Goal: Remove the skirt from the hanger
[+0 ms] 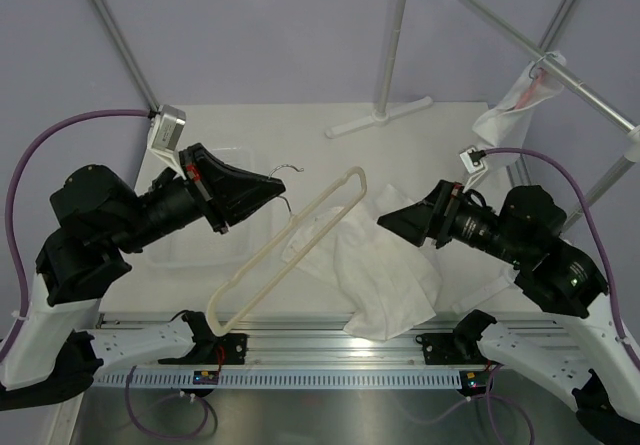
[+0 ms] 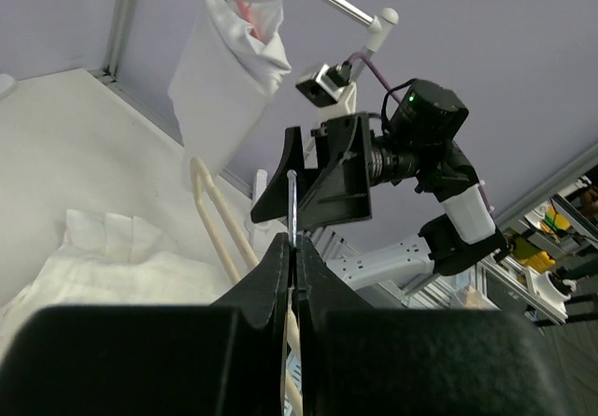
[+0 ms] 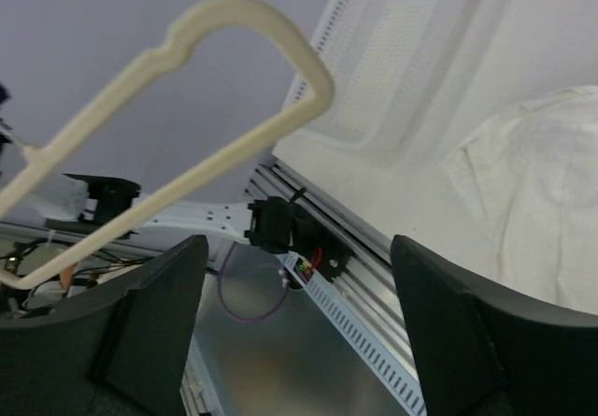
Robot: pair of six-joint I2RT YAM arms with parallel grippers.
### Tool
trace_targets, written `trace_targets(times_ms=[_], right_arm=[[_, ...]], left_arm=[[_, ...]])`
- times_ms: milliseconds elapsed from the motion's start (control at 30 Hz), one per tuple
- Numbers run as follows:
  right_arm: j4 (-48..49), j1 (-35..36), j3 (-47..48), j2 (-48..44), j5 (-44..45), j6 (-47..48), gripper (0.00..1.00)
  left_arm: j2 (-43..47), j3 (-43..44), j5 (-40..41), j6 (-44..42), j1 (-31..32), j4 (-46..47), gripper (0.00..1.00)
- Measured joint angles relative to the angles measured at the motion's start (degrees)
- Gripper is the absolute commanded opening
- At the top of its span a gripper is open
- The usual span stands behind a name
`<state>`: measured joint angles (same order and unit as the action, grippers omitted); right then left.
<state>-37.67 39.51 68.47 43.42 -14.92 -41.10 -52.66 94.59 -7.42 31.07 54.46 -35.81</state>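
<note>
While left claw [image 2: 292, 248] pinches hanger [image 3: 234, 5] (by hook [image 2: 291, 201]), skirt [image 1: 390, 275] reaches table [image 1: 450, 135] edge.

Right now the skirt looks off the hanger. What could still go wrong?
1. The left gripper pinches only the thin wire hook, so the hanger could swing or slip.
2. In the top view the hanger overlaps the skirt; lowering it might snag the fabric.
3. The skirt lies close to the front rail; the open right gripper could drag it over.

Bright, even overhead light; soft shadows fall on the matte white table [image 1: 300, 125]; wrist-view foregrounds are dark and blurred.
</note>
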Motion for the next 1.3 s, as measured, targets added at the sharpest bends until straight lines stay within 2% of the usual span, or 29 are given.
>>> trace_targets(times_ms=[33,67,233,467,867,1133,1267,1300], right_arm=[[0.94,0.0,0.83,-0.61,-0.52,-1.31,0.76],[2.19,0.0,1.64,-0.96,-0.98,-3.02,0.76],[9.27,0.02,2.25,-1.2,-0.68,-14.03,0.82],[13.77,0.96,0.68,0.55,1.66,-24.5,0.81],[16.15,9.86,-2.84,3.93,12.48,-32.5,0.77],[18.73,16.74,-2.43,7.48,21.33,-34.29,0.75],[19.58,19.71,-1.42,10.38,24.79,-34.64,0.67],[19.87,20.55,-1.29,10.95,25.99,-34.84,0.6]], left_arm=[[0.17,-0.52,-0.74,0.02,0.0,0.66,0.0],[0.44,-1.29,-1.44,0.02,0.0,1.62,0.0],[1.2,-6.34,-2.93,-0.39,0.0,6.05,0.0],[-0.63,-9.7,-2.93,-2.62,0.0,10.12,0.0],[-2.73,-9.53,-4.02,-4.48,0.15,14.73,0.0],[-3.69,-9.55,-4.15,-4.61,0.76,14.88,0.0],[-3.69,-9.55,-4.13,-4.79,1.27,14.84,0.0],[-3.69,-9.55,-4.13,-4.92,1.42,14.84,0.0]])
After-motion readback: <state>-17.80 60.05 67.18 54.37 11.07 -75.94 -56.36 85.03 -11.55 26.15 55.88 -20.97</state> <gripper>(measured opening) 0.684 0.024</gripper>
